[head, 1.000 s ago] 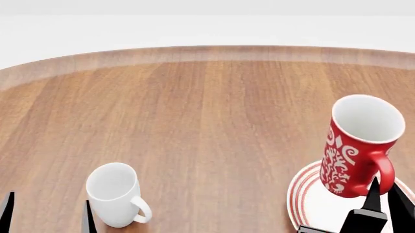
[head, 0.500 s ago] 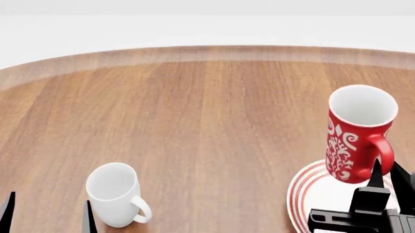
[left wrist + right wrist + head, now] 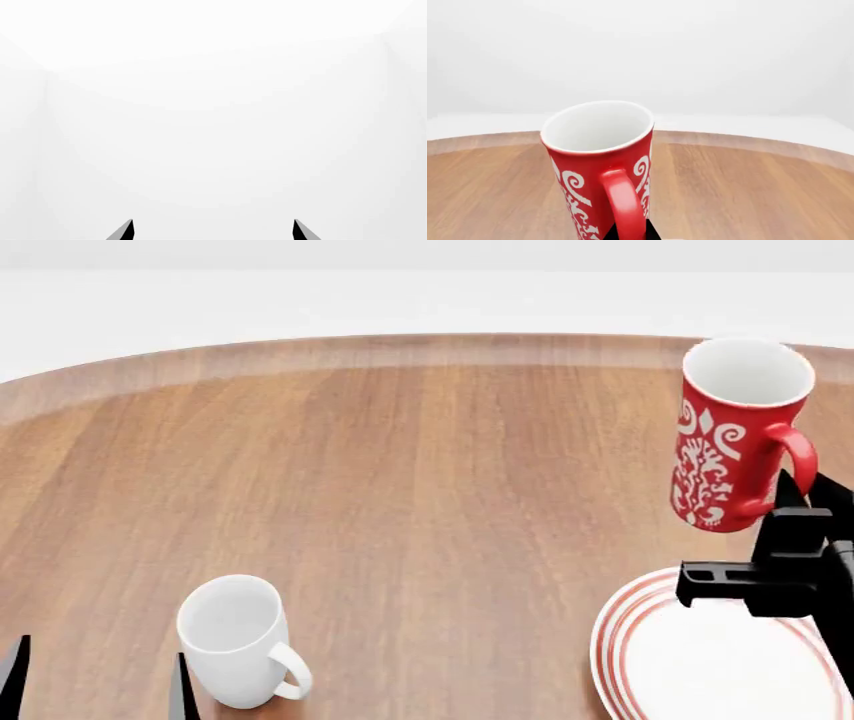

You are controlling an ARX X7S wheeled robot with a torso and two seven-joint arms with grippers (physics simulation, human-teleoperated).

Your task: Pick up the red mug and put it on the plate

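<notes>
Holding the red mug (image 3: pixel 737 435) by its handle, your right tool (image 3: pixel 790 502) was clamped on it, with the mug lifted clear off the surface (image 3: pixel 400 490). The mug hung upright, mouth up, white inside visible, handle turned toward the tool. It sat above and beyond the plate (image 3: pixel 627 640), not touching it; the plate lay flat on the surface, partly cut off by the frame edge, with the black tool body overlapping its far rim in the head view. In the right wrist view you saw the red mug (image 3: pixel 602 165) from just behind the handle, white swirls on its wall, wood surface (image 3: pixel 747 190) beyond it; the fingers were mostly hidden under the handle there.

The white mug (image 3: pixel 243 640) stood upright on the surface, well apart from the plate, on the plate's left, handle pointing toward the plate side.

Your left tool (image 3: pixel 96 680) showed as two dark tips just beside the white mug, one tip on each side of empty space, spread wide and gripping nothing. Left wrist view showed the left tool (image 3: pixel 212 231) tips apart against a blank white background.
</notes>
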